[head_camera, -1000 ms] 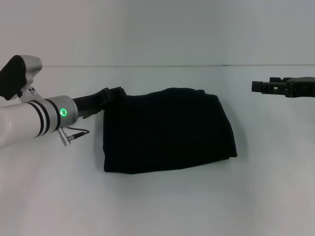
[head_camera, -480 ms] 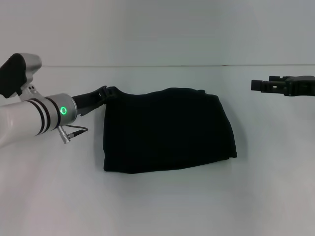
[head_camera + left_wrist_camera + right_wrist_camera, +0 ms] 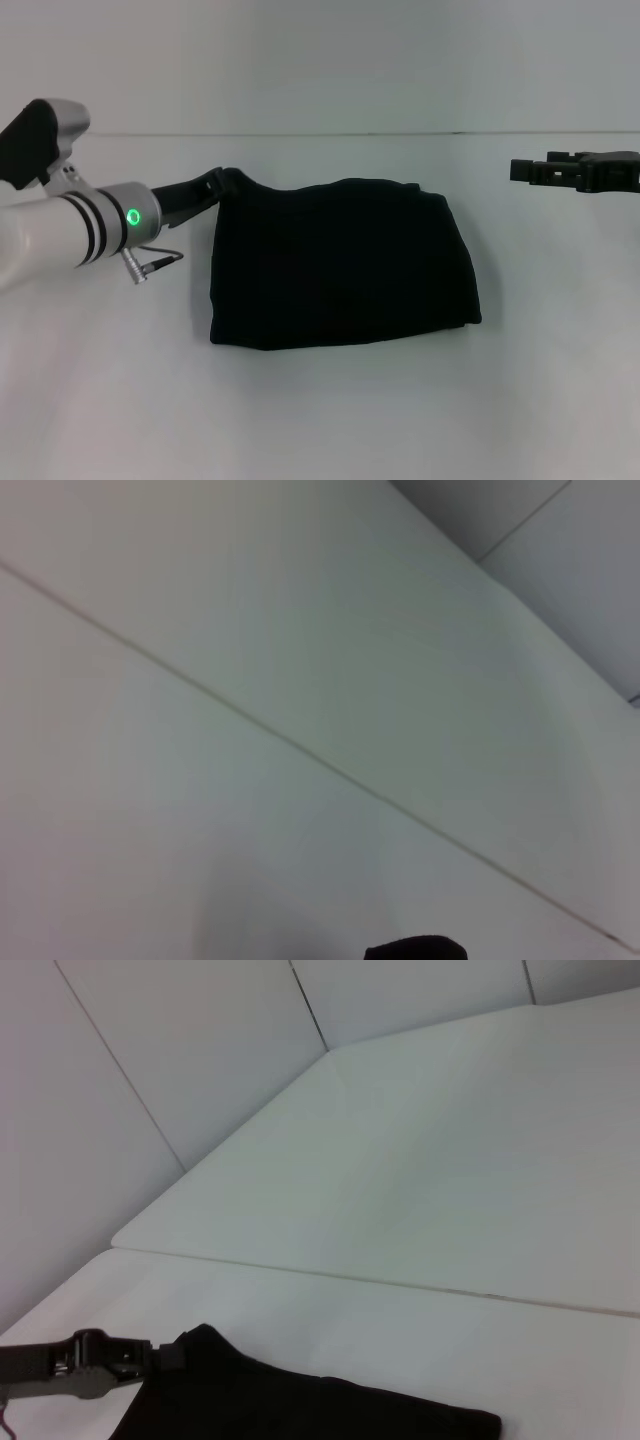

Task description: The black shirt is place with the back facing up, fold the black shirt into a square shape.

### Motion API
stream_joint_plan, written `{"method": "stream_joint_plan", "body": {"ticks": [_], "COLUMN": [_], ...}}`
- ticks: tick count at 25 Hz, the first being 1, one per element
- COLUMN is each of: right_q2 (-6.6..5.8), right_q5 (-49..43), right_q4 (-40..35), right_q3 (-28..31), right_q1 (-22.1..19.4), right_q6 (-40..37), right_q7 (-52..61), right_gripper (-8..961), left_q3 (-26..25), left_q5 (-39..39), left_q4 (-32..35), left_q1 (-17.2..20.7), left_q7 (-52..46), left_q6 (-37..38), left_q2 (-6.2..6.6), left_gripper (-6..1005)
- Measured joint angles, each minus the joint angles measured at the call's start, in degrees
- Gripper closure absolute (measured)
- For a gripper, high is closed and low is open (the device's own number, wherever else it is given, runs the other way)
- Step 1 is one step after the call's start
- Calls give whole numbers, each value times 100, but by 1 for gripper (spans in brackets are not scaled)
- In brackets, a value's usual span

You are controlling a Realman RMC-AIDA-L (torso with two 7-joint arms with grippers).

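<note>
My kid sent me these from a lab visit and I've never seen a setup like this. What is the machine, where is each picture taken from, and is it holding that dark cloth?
It is a two-armed robot at a white table. The wide picture comes from a camera on its head, looking down; the other two come from cameras on its wrists. On the table lies a plain black soft fabric shirt, already folded into a rough rectangle. The silver left arm reaches in, and its black left end effector is at the shirt's far corner on that side, which looks slightly lifted; the right wrist picture shows the same contact. Black on black, whether it actually grips the cloth can't be told. The right end effector hovers away from the shirt, touching nothing. The left wrist picture shows mostly wall and table.
</note>
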Motion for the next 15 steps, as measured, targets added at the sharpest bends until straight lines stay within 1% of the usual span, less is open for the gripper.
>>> {"method": "stream_joint_plan", "body": {"ticks": [9, 15], "right_q2": [23, 24], "right_q5": [6, 4], "right_q4": [0, 1], "right_q3": [0, 0], "right_q1": [0, -7], "right_q6": [56, 56], "right_q7": [-7, -9], "right_gripper": [72, 71], "left_q3": [8, 9], "left_q5": [22, 23], "left_q4": [9, 9], "left_q1": [-300, -358], "left_q7": [65, 129], "left_q6": [177, 203], "left_q2": [29, 35], "left_gripper": [963, 962]}}
